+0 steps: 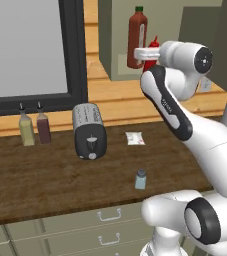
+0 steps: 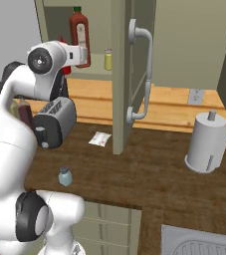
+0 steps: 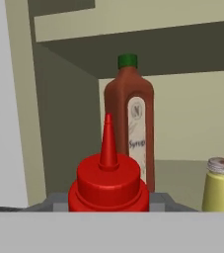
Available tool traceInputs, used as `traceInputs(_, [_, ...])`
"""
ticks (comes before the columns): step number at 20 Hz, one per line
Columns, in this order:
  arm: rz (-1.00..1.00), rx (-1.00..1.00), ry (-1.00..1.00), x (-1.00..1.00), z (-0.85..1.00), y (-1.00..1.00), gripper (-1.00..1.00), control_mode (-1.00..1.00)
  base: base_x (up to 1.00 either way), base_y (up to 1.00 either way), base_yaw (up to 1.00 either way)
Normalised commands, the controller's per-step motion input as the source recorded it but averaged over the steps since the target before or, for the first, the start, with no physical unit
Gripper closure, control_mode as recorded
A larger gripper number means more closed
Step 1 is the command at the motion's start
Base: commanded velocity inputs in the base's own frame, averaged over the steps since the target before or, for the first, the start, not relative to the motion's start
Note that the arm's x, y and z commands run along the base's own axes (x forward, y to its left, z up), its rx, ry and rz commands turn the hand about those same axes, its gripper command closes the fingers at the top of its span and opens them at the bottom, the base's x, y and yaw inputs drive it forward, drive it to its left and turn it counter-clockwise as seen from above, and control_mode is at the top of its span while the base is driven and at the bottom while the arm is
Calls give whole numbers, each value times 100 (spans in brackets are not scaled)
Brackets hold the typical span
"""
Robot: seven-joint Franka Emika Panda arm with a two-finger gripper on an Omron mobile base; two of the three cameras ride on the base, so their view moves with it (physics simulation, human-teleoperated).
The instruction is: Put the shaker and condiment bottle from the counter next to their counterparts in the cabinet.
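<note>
My gripper is shut on the condiment bottle, a small bright red squeeze bottle whose pointed nozzle rises in front of the hand camera. It is held up at the cabinet opening, level with the pale shelf. Just behind it on the shelf stands the tall dark-red sauce bottle with its green cap, and the small yellow shaker is to its right. The base views show the held bottle beside the tall one. The pale blue-grey shaker stands on the wooden counter near the front edge, apart from the arm.
A silver toaster lies mid-counter, with a small white packet to its right. Two spouted bottles stand under the window. The open cabinet door with its curved handle hangs right of the shelf. A paper towel holder and sink are further right.
</note>
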Motion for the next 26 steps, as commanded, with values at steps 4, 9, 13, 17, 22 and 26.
traceInputs(4, [0, 0, 0, 25, 0, 12, 100, -100, 0, 0, 0])
traceInputs(9, [0, 0, 0, 27, -2, 6, 100, -100, 0, 0, 0])
traceInputs(13, [0, 0, 0, 29, -20, 1, 100, -100, 0, 0, 0])
traceInputs(17, [0, 0, 0, 24, -18, 0, 100, -100, 0, 0, 0])
traceInputs(22, [0, 0, 0, 32, -3, 0, 100, -100, 0, 0, 0])
traceInputs(26, [0, 0, 0, 31, 0, 0, 100, -100, 0, 0, 0])
